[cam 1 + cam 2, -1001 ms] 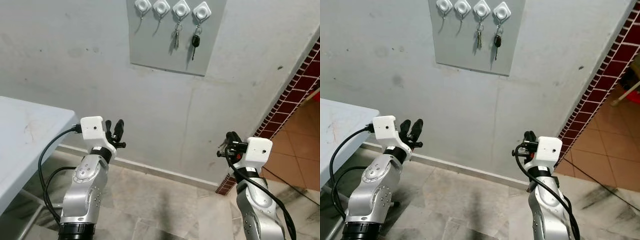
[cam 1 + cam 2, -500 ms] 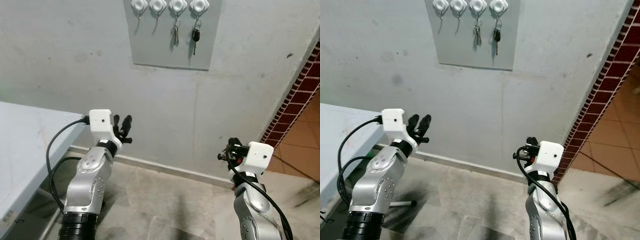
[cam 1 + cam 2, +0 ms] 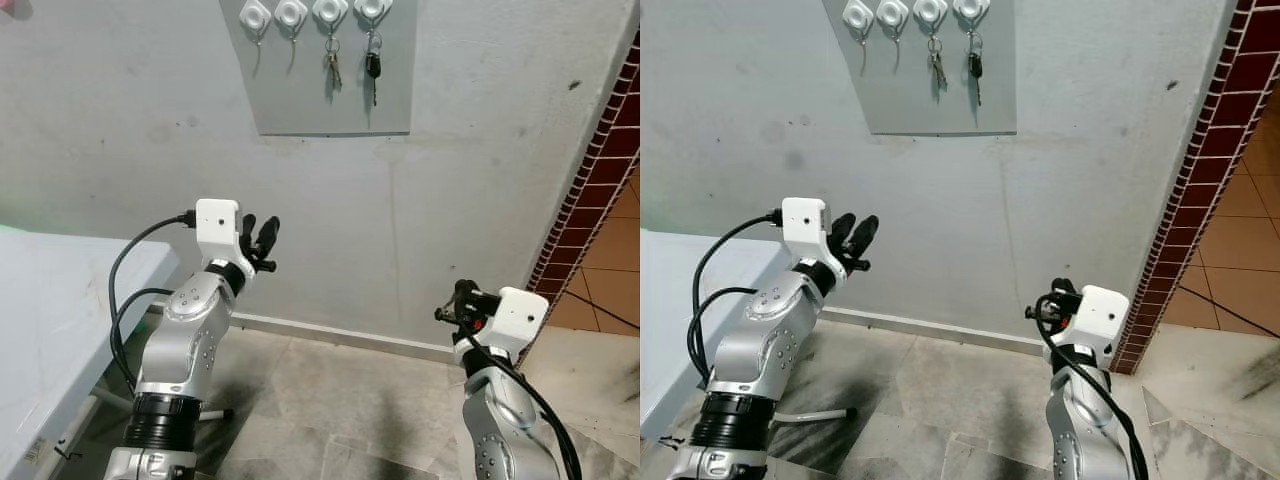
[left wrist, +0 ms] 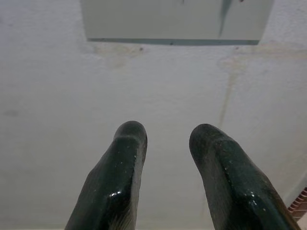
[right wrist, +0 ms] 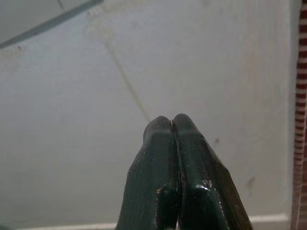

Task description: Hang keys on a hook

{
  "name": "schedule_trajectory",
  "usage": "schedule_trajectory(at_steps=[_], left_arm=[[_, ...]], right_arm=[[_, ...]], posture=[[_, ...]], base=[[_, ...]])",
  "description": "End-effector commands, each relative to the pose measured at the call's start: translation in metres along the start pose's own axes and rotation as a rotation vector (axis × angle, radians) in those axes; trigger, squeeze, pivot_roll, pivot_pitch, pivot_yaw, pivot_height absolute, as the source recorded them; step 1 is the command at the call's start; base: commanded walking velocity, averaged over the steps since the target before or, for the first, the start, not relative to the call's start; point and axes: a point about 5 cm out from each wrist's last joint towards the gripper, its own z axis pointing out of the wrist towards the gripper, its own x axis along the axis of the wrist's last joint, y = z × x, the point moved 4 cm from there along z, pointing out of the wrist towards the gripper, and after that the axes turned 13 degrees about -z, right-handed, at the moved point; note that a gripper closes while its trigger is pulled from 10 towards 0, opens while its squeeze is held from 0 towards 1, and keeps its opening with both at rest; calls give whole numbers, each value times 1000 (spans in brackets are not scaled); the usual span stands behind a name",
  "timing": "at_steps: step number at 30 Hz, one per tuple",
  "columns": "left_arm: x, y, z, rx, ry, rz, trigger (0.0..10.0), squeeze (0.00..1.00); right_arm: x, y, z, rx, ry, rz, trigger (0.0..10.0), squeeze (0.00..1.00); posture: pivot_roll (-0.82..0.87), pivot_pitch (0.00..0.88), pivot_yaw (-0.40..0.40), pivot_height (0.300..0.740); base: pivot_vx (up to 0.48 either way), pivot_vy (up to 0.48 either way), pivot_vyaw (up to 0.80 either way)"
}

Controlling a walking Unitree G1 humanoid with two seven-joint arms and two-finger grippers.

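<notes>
Grey wall; keys (image 3: 332, 68) above left claw (image 3: 259, 236)

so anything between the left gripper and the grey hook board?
Nothing visible. The left gripper, fingers apart and empty, points at bare grey wall below the grey hook board; two key sets already hang there.

Grey wall panel (image 3: 315, 95), four white hooks (image 3: 310, 12); keys (image 3: 331, 66) hanging on two.

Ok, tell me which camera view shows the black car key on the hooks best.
The left eye view: the black car key hangs whole from the rightmost hook on the grey panel. The right eye view shows it equally whole. The left wrist view catches just a dark streak at the panel's lower edge; the right wrist view shows bare wall.
</notes>
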Motion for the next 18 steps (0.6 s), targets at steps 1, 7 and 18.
schedule_trajectory(at_steps=[1,7,18], left_arm=[[3,-8,0,9,-4,19,10000,0],[6,-9,2,6,8,3,10000,0],[8,-15,-4,34,66,-8,10000,0]], right_arm=[[8,-15,1,50,41,-8,10000,0],[12,-22,5,93,61,-16,10000,0],[28,-16,23,113,111,-79,10000,0]], posture=[[83,21,181,740],[98,4,134,740],[126,0,49,740]], base=[[0,0,0],[0,0,0],[0,0,0]])
